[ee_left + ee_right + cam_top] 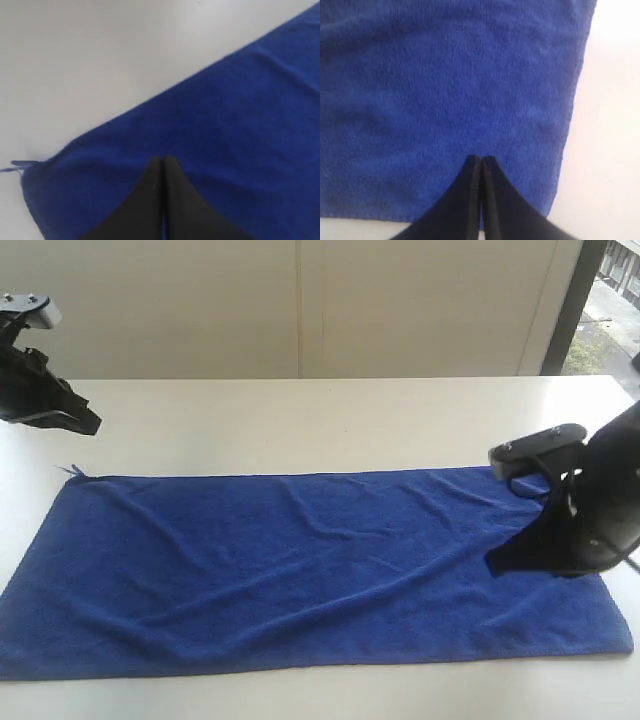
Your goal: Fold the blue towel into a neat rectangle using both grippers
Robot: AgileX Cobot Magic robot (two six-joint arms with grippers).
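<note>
The blue towel [300,570] lies spread flat and slightly wrinkled across the white table [330,420], long side running left to right. My left gripper [92,423] hovers above the table beyond the towel's far left corner, jaws shut and empty. In the left wrist view the gripper [163,159] points over the towel [225,130] near that corner, which has a small loop tag [17,165]. My right gripper [495,565] hangs over the towel's right end, shut with nothing in it. The right wrist view shows that gripper [481,159] above the towel [450,90] close to its corner.
A pale wall [300,300] runs behind the table, with a dark window frame [570,310] at the far right. Bare table shows beyond the towel's far edge and in a narrow strip along the near edge [320,695].
</note>
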